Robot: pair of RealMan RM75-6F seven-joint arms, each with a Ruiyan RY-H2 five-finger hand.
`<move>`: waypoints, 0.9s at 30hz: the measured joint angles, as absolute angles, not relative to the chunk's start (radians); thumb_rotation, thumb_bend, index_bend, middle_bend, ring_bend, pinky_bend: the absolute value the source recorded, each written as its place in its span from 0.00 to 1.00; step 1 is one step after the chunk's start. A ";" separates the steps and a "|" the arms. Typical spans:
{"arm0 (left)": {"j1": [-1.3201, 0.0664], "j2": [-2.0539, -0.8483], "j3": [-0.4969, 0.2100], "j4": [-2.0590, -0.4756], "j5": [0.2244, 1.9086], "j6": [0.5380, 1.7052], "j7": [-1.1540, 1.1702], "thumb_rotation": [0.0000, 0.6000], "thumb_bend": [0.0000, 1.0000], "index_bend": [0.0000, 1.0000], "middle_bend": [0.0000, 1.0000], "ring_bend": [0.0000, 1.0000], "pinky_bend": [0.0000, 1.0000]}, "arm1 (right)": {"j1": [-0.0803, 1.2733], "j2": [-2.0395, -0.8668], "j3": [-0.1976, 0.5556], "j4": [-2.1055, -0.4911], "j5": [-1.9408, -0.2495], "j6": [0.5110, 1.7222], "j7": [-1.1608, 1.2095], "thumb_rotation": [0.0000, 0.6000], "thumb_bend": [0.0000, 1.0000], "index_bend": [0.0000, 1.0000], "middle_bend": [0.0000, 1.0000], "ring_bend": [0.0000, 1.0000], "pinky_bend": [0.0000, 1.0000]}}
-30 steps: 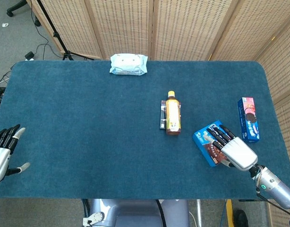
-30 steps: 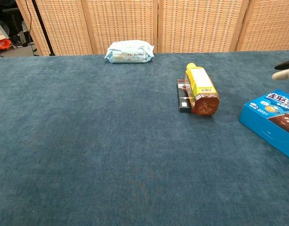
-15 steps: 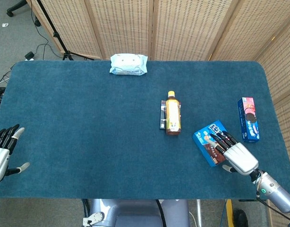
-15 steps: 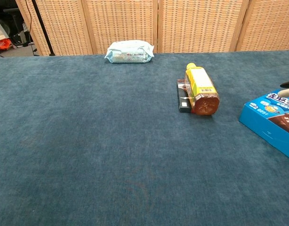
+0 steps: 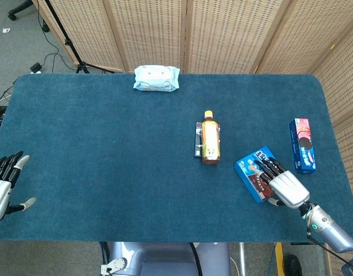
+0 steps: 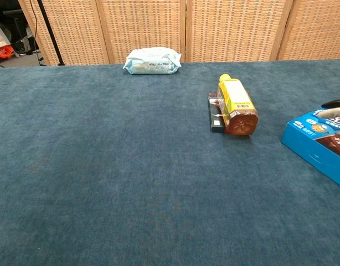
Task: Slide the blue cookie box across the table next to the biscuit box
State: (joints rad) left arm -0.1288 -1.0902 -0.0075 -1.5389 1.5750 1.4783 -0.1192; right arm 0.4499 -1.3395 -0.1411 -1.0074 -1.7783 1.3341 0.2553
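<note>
Blue carpet covers the table in your head view, and your right hand is moving open just over the blue cookie box near the right front edge, fingers stretched over its top, neither pressing nor gripping yet. That box sits askew, near but apart from the biscuit box by the right edge. Your left hand hovers at the left front corner, fingers spread and holding nothing. A bottle lies on its side mid-table against a small dark pack, and a wipes packet rests at the far edge. From the chest view, the blue cookie box shows at the right border with fingertips over its top, the bottle left of it.
</note>
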 measured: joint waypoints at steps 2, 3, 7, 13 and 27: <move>-0.129 -1.090 -0.007 -1.539 1.576 1.478 -0.118 1.00 0.00 0.00 0.00 0.00 0.00 | 0.453 -1.351 -0.130 -0.999 -1.769 1.331 0.265 1.00 0.00 0.00 0.00 0.00 0.00; -0.128 -1.090 -0.006 -1.539 1.576 1.478 -0.118 1.00 0.00 0.00 0.00 0.00 0.00 | 0.456 -1.359 -0.123 -0.991 -1.760 1.325 0.273 1.00 0.00 0.00 0.00 0.00 0.00; -0.129 -1.091 -0.006 -1.540 1.576 1.476 -0.114 1.00 0.00 0.00 0.00 0.00 0.00 | 0.474 -1.382 -0.100 -0.976 -1.735 1.294 0.300 1.00 0.00 0.00 0.00 0.00 0.00; -0.130 -1.092 -0.004 -1.543 1.578 1.473 -0.110 1.00 0.00 0.00 0.00 0.00 0.00 | 0.513 -1.392 -0.066 -0.984 -1.705 1.240 0.306 1.00 0.00 0.00 0.00 0.00 0.00; -0.129 -1.090 -0.001 -1.542 1.582 1.474 -0.118 1.00 0.00 0.00 0.00 0.00 0.00 | 0.606 -1.418 0.046 -1.054 -1.578 1.085 0.240 1.00 0.00 0.00 0.00 0.00 0.00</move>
State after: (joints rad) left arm -0.1288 -1.0895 -0.0008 -1.5424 1.5820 1.4737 -0.1181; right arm 0.6057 -1.4184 0.0464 -1.0539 -1.5779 1.0846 0.2397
